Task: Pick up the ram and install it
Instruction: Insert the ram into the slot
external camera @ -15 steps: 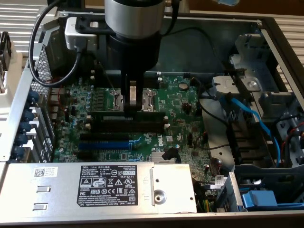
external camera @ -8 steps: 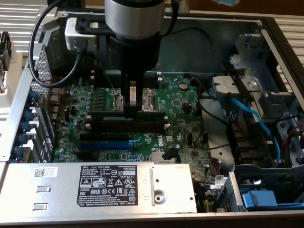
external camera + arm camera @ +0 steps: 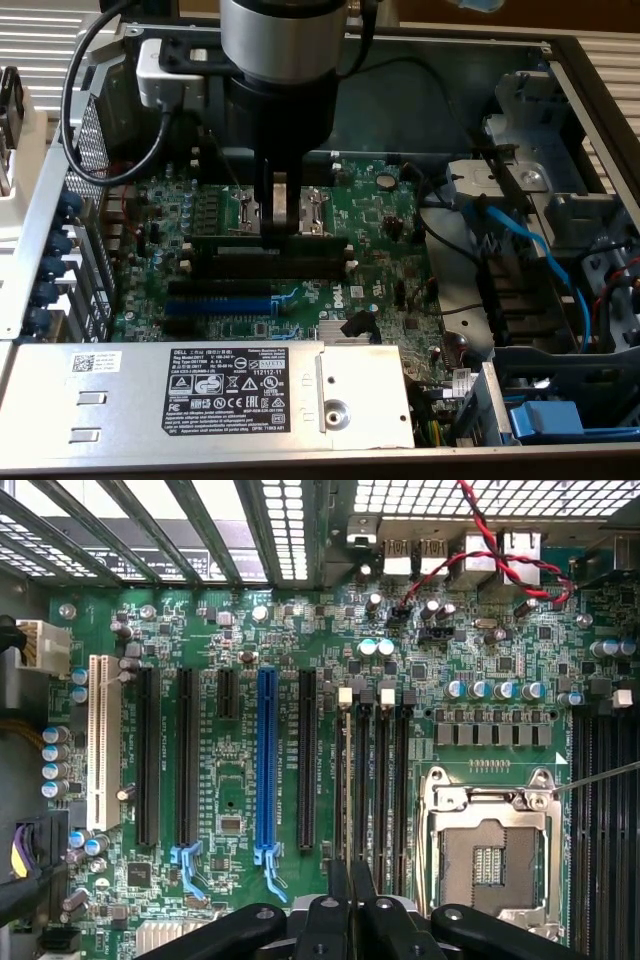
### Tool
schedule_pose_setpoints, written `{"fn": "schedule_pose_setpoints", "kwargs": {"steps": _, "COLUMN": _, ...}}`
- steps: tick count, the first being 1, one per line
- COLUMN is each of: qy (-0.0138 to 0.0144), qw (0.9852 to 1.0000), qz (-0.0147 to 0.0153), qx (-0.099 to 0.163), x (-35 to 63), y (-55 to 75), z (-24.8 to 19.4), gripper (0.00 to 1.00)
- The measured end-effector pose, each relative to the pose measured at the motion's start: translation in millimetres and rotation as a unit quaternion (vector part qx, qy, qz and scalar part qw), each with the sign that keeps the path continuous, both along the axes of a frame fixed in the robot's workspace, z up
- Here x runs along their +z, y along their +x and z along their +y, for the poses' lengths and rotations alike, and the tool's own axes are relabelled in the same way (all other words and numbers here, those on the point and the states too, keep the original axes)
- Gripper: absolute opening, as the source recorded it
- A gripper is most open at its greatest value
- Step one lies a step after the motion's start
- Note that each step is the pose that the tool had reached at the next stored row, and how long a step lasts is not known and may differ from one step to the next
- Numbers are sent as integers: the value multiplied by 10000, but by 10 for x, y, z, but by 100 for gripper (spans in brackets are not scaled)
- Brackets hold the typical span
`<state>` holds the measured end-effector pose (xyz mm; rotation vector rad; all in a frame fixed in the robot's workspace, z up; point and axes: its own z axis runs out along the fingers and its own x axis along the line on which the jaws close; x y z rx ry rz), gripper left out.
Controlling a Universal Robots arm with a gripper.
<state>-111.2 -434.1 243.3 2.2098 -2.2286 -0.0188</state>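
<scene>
Exterior view: an open desktop computer case with its green motherboard exposed, and the arm coming down from above over the middle of the board.
Gripper: hangs low over the board beside the CPU socket, its two fingers pressed together and pointing straight down.
Ram: a thin dark strip stands on edge in the memory slots right under the fingertips; the fingers seem to pinch its upper edge, though the contact itself is hidden by them.
Blue expansion slot: lies nearer the power supply, apart from the gripper.
Power supply: a grey metal box with a white-on-black label along the case's near edge.
Drive bay: at the exterior view's right, with a blue cable running across it.
Wrist view: looks down onto the board; the fingers are closed and lined up with a black memory slot, between the blue slot and the open socket.
Red cables: looped near the rear ports.
</scene>
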Motion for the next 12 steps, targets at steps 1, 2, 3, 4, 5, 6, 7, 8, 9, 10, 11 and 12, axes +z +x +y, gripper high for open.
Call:
{"fn": "schedule_pose_setpoints", "kwargs": {"steps": 1, "qy": 0, "qw": 10000, "qz": 0, "qx": 0, "x": 0, "y": 0, "z": -1, "gripper": 12}}
{"fn": "schedule_pose_setpoints", "kwargs": {"steps": 2, "qy": 0, "qw": 10000, "qz": 0, "qx": 0, "x": -2, "y": 0, "z": -3, "gripper": 12}}
{"fn": "schedule_pose_setpoints", "kwargs": {"steps": 3, "qy": 0, "qw": 10000, "qz": 0, "qx": 0, "x": -2, "y": -1, "z": -4, "gripper": 12}}
{"fn": "schedule_pose_setpoints", "kwargs": {"steps": 4, "qy": 0, "qw": 10000, "qz": 0, "qx": 0, "x": -3, "y": -1, "z": -6, "gripper": 12}}
{"fn": "schedule_pose_setpoints", "kwargs": {"steps": 5, "qy": -1, "qw": 10000, "qz": 1, "qx": 0, "x": -3, "y": -1, "z": -6, "gripper": 12}}
{"fn": "schedule_pose_setpoints", "kwargs": {"steps": 6, "qy": -1, "qw": 10000, "qz": 1, "qx": 0, "x": -4, "y": -1, "z": -6, "gripper": 12}}
{"fn": "schedule_pose_setpoints", "kwargs": {"steps": 7, "qy": -1, "qw": 10000, "qz": 0, "qx": -2, "x": -8, "y": -1, "z": -6, "gripper": 12}}
{"fn": "schedule_pose_setpoints", "kwargs": {"steps": 8, "qy": -2, "qw": 10000, "qz": 1, "qx": -5, "x": -10, "y": 0, "z": -6, "gripper": 12}}
{"fn": "schedule_pose_setpoints", "kwargs": {"steps": 9, "qy": -3, "qw": 10000, "qz": 1, "qx": -5, "x": -11, "y": 0, "z": -6, "gripper": 12}}
{"fn": "schedule_pose_setpoints", "kwargs": {"steps": 10, "qy": -4, "qw": 10000, "qz": 0, "qx": -5, "x": -11, "y": 0, "z": -7, "gripper": 12}}
{"fn": "schedule_pose_setpoints", "kwargs": {"steps": 11, "qy": -5, "qw": 10000, "qz": 0, "qx": -5, "x": -13, "y": 0, "z": -6, "gripper": 12}}
{"fn": "schedule_pose_setpoints", "kwargs": {"steps": 12, "qy": -7, "qw": 10000, "qz": 0, "qx": -8, "x": -15, "y": 0, "z": -3, "gripper": 12}}
